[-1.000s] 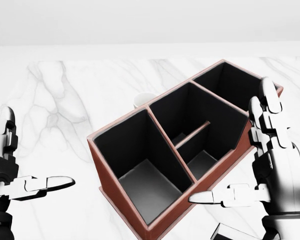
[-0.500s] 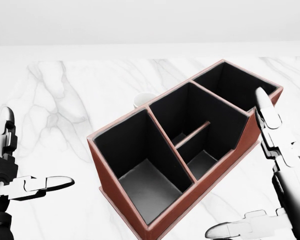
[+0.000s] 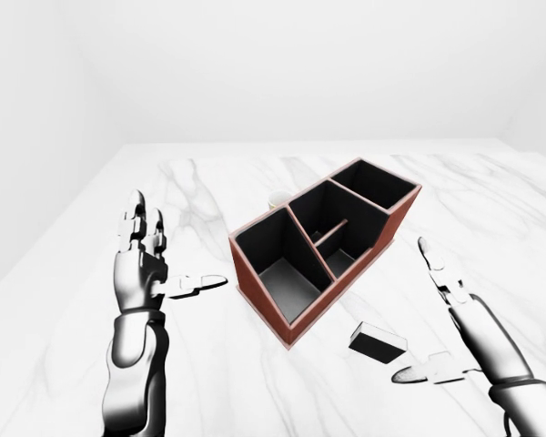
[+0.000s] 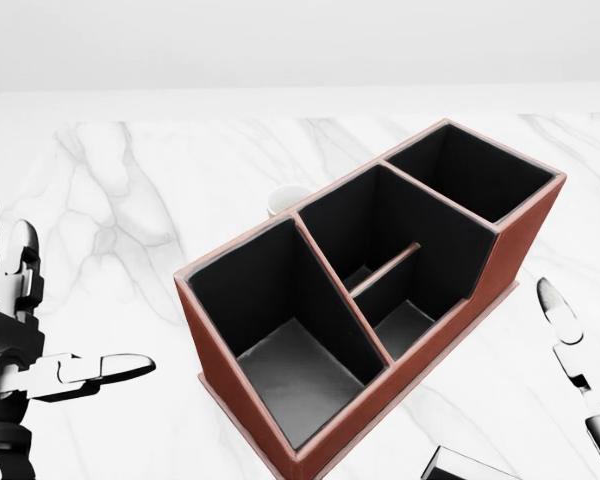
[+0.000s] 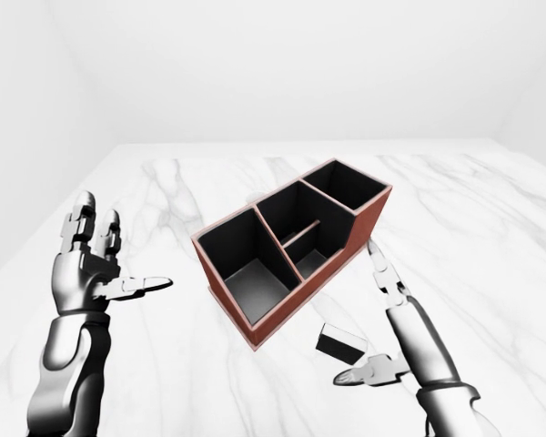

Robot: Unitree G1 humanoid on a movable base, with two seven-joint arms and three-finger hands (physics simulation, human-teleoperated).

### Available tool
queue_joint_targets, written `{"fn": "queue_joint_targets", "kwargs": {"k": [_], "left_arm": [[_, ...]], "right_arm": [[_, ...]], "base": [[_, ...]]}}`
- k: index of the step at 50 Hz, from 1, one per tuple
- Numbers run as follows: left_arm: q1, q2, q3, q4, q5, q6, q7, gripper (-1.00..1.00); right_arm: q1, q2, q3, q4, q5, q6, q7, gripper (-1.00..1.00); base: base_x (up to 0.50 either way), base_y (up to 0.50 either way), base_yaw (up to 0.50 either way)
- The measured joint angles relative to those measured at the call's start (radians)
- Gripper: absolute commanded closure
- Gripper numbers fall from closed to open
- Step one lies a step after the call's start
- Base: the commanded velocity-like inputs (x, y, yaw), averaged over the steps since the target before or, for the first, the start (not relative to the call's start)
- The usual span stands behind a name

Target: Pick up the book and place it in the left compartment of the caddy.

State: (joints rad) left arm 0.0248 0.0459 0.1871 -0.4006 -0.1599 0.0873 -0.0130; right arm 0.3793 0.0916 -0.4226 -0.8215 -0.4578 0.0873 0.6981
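Note:
The caddy (image 3: 349, 297) is red-brown outside and black inside, and stands slantwise on the white marble table. Its left compartment (image 4: 285, 365) holds nothing. The book (image 3: 377, 342), a small dark block, lies flat on the table just right of and below the caddy; only its corner (image 4: 464, 467) shows in the head view. My right hand (image 3: 411, 311) hovers open beside the book, thumb below it and fingers (image 4: 563, 322) pointing up, touching nothing. My left hand (image 3: 178, 246) is raised open to the left of the caddy, well apart from it.
A small white cup (image 4: 286, 199) peeks out above the caddy's upper rim. The marble table (image 3: 209, 182) stretches wide on all sides, with a pale wall beyond its far edge.
My right hand has dropped down and to the right in the head view, away from the caddy's right end. The left hand shifted slightly to the right. The caddy has not moved.

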Motion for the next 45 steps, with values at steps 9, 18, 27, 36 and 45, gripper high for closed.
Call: {"fn": "queue_joint_targets", "kwargs": {"k": [9,18,27,36,45], "left_arm": [[-0.007,0.002,-0.004,0.024,0.005,0.000,0.003,-1.00],[-0.009,0.003,-0.008,0.034,0.009,0.000,0.004,-1.00],[-0.009,0.003,-0.008,0.037,0.010,0.000,0.004,-1.00],[-0.008,0.002,-0.009,0.039,0.012,0.000,0.006,-1.00],[-0.009,0.002,-0.010,0.042,0.014,0.000,0.007,-1.00]], "right_arm": [[-0.004,0.012,-0.045,0.000,-0.059,0.000,0.000,-1.00],[-0.002,0.016,-0.054,0.030,-0.122,0.000,0.000,-1.00],[-0.005,0.006,-0.039,0.063,-0.172,0.000,0.000,-1.00],[-0.015,-0.016,-0.041,0.121,-0.200,0.000,0.000,-1.00],[-0.045,-0.055,-0.041,0.213,-0.202,0.000,0.000,-1.00]], "base": [[0.00,0.00,0.00],[0.00,0.00,0.00],[0.00,0.00,0.00],[0.00,0.00,0.00],[0.00,0.00,0.00]]}}
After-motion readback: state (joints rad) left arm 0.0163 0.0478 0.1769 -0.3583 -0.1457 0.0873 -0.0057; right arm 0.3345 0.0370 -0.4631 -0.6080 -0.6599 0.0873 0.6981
